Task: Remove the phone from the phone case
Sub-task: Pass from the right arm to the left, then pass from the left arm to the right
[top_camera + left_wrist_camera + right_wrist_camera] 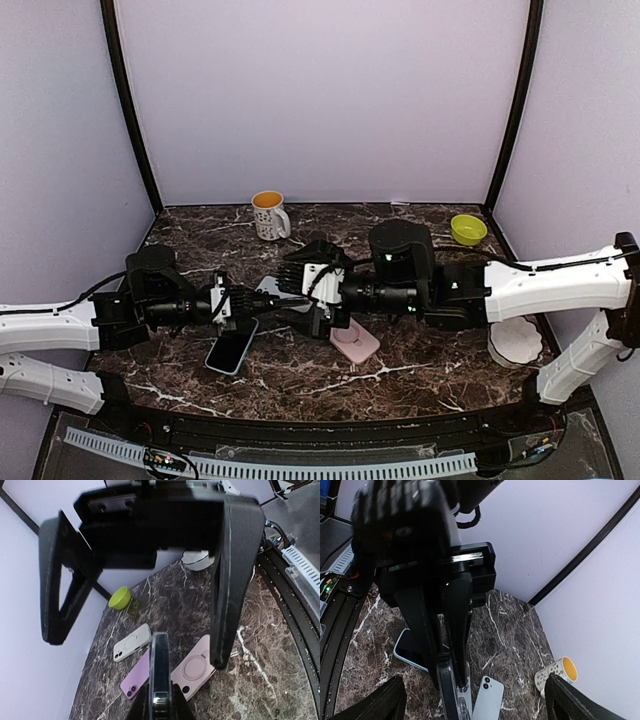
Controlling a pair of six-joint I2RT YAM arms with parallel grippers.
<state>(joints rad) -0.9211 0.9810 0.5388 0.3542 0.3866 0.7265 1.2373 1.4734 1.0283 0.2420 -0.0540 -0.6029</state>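
A dark phone in a clear phone case (160, 670) is held edge-on above the table, with my left gripper (160, 702) shut on its left end. In the right wrist view the same cased phone (447, 692) hangs from the left fingers (457, 630). My right gripper (474, 687) stands wide open around it, its fingertips (385, 700) far apart and touching nothing. From above, the left gripper (260, 300) and right gripper (305, 297) meet nose to nose at the table's middle. Whether the phone has come loose from the case I cannot tell.
On the marble table (430, 360) lie a blue-rimmed phone (232, 350), a light blue phone (489, 702), a pink case (355, 342), a white case (131, 642) and a purple phone (136, 678). A mug (268, 215), a green bowl (467, 229) and a white dish (515, 340) stand further out.
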